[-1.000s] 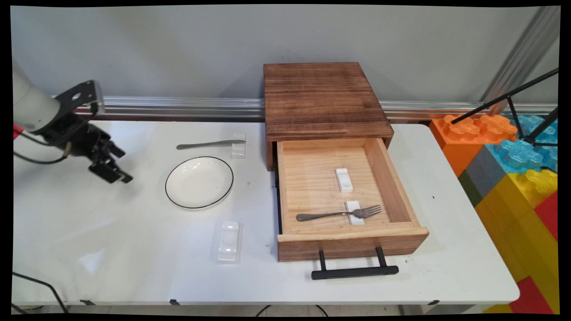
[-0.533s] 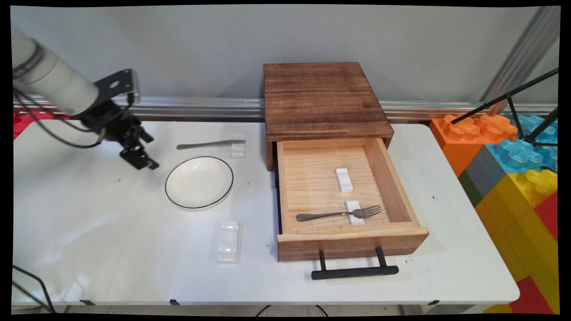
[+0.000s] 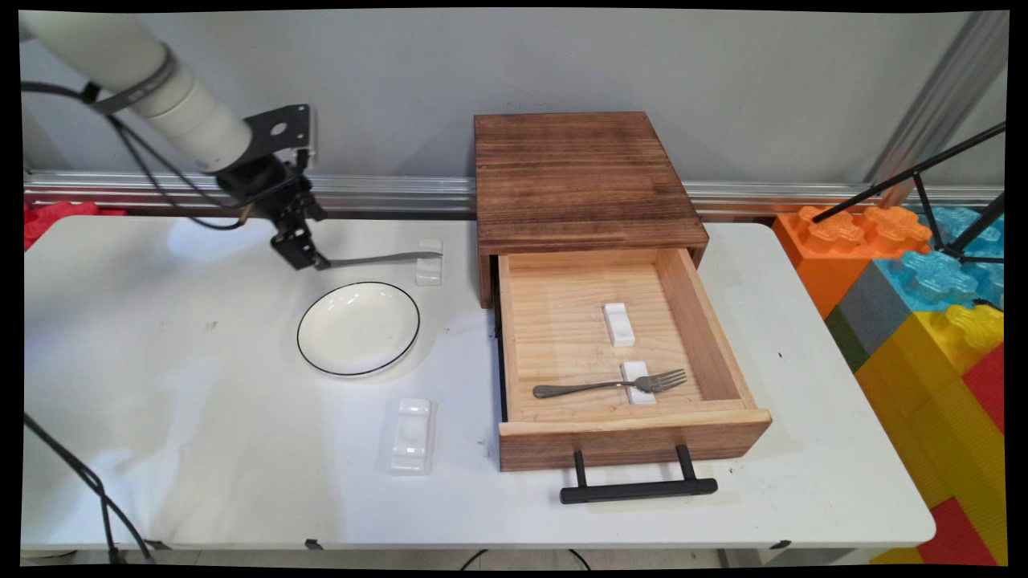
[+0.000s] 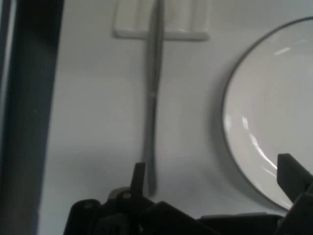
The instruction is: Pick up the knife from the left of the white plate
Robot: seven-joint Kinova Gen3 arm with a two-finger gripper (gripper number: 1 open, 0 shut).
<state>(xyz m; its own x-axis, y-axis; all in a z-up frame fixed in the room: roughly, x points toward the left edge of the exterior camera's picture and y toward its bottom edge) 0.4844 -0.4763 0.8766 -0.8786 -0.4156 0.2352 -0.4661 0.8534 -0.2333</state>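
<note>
My black gripper [image 3: 301,255] hovers over the handle end of a grey table knife [image 3: 377,259], which lies at the back of the table with its blade on a small white rest [image 3: 429,262]. In the hand view the gripper [image 4: 212,166] is open. One finger [image 4: 139,178] stands right beside the knife [image 4: 151,98], the other finger [image 4: 293,176] sits over the rim of the white plate [image 4: 274,122]. The knife's far end lies on the rest [image 4: 132,22]. Nothing is held. The black-rimmed plate [image 3: 359,327] lies just in front of the knife.
A dark wooden cabinet [image 3: 578,177] stands at the back with its light drawer [image 3: 715,337] pulled open. In the drawer a fork [image 3: 610,385] lies across one of two white rests [image 3: 619,324]. Another white rest [image 3: 411,434] lies near the front. Big toy blocks [image 3: 923,297] stand at the right.
The arm has swung from the table's left side to the right and back, bringing the gripper past the plate to the knife's handle end. Nothing on the table has moved.
</note>
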